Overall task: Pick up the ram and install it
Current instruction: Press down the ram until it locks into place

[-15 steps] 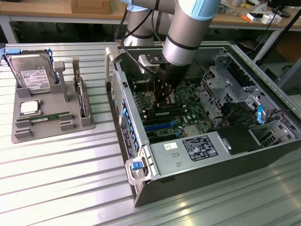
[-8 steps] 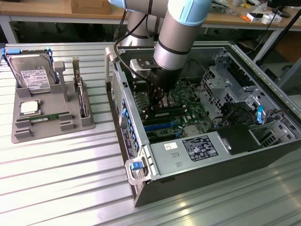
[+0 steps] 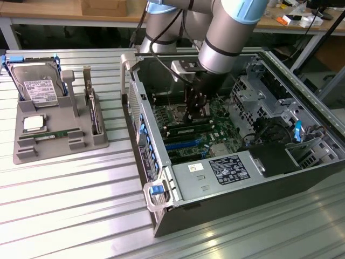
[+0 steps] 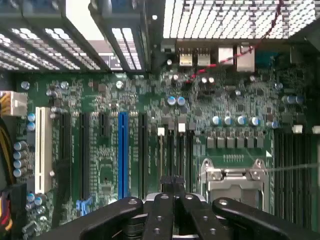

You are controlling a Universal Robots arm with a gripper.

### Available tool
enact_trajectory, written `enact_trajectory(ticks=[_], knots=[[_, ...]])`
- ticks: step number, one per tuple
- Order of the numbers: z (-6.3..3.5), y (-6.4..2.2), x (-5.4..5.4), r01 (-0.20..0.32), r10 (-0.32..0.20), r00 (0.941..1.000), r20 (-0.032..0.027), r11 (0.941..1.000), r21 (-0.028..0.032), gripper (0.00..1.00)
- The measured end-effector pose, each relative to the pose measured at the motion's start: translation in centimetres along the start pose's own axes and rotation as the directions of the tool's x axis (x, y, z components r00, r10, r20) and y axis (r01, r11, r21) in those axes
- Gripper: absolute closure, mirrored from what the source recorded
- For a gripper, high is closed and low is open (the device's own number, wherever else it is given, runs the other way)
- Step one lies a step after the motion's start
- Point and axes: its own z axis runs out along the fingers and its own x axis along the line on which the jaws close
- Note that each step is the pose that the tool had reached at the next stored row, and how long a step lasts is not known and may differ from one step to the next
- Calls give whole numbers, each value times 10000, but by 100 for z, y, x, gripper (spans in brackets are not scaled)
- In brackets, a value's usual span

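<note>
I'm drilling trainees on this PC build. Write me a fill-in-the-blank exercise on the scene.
1. The pincer is inside the open computer ____.
2. The pincer's jaws are ____.
3. A ram stick lies in the grey ____ outside the case.
4. In that tray, the hard drive stands behind the square silver ____.

Missing words: case; shut; tray; processor
</note>
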Motion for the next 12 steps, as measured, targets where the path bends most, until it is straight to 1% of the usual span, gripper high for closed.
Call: enact_trajectory(ticks=[1, 3, 4, 5, 6, 7, 9, 12], knots=[[-9, -94, -1, 10, -10, 9999, 107, 10000, -25, 89], [-22, -239, -1, 21, -19, 9997, 226, 10000, -63, 89], [-29, -316, 0, 25, -23, 9996, 268, 10000, -82, 89], [-39, -419, -1, 31, -27, 9995, 317, 9999, -109, 89], [-54, -580, -1, 36, -31, 9992, 390, 9999, -138, 89], [-65, -706, -2, 42, -35, 9990, 436, 9999, -148, 89], [-77, -832, -2, 46, -38, 9989, 475, 9999, -154, 89], [-93, -964, -2, 50, -41, 9987, 513, 9999, -159, 89]])
